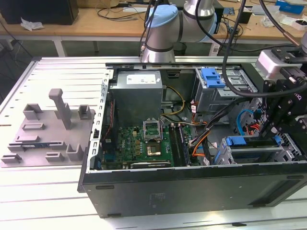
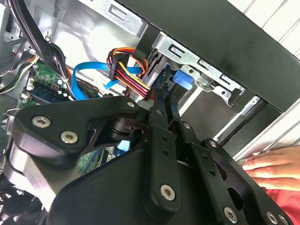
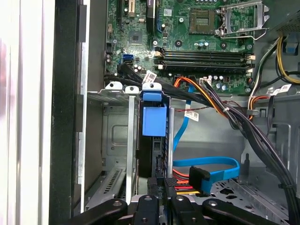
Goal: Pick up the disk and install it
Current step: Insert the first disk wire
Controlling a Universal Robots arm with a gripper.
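Poised with claw (image 3: 164, 182) at the near end of the disk (image 3: 152, 150), standing on edge in the drive cage (image 3: 115, 136) straight ahead. Clenched, not released.

Your computer case (image 1: 192, 184) lies open on the desk (image 1: 48, 206), with the fixture plate (image 1: 43, 139) just beside the case on the exterior view's left. Inside the case you'll find the motherboard (image 1: 139, 143) toward that side, the power supply box (image 1: 139, 88) against the case's far wall, and the drive cage (image 1: 268, 153) at the case's end on the exterior view's right. The disk (image 3: 151, 150) stands on edge in that cage, with the hand (image 3: 162, 199) close over it.
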